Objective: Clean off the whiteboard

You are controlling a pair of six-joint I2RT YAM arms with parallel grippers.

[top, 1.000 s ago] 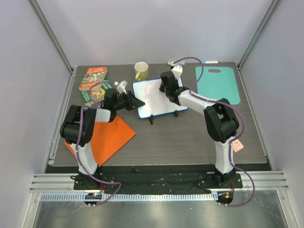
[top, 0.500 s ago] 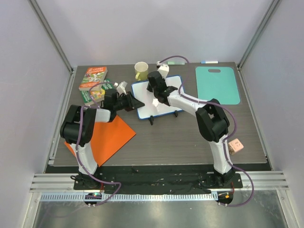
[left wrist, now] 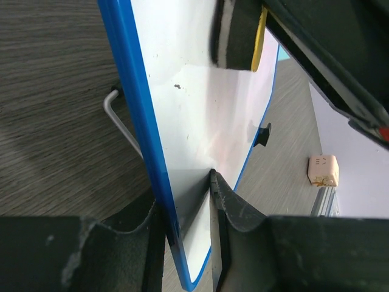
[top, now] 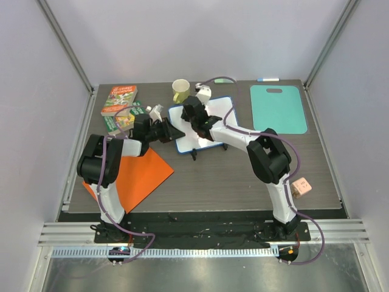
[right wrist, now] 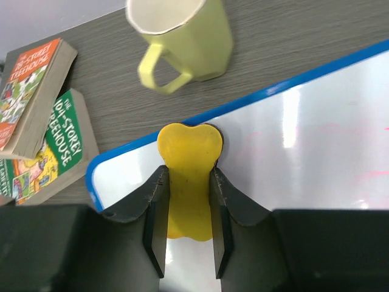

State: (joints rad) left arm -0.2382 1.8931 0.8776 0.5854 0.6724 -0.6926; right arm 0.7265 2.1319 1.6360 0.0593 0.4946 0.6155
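Note:
The whiteboard (top: 189, 141), white with a blue frame, stands tilted on two black feet at the middle back of the table. My left gripper (top: 176, 132) is shut on its left edge; in the left wrist view the fingers (left wrist: 185, 204) pinch the blue frame and the white face (left wrist: 200, 109). My right gripper (top: 192, 115) is shut on a yellow eraser (right wrist: 188, 164), pressed flat on the board (right wrist: 304, 140) near its upper left corner. The eraser's dark felt (left wrist: 234, 36) touches the board. Faint red marks (right wrist: 364, 173) show further right on the board.
A yellow mug (top: 180, 90) stands just behind the board's left corner. Two books (top: 120, 100) lie at the back left, an orange folder (top: 137, 176) at the front left. A teal cutting board (top: 278, 108) lies at the back right, a small pink box (top: 301, 186) near the right arm.
My right gripper has swept the eraser leftward along the board's upper part, from its middle to its upper left corner. The left gripper and the board have stayed put.

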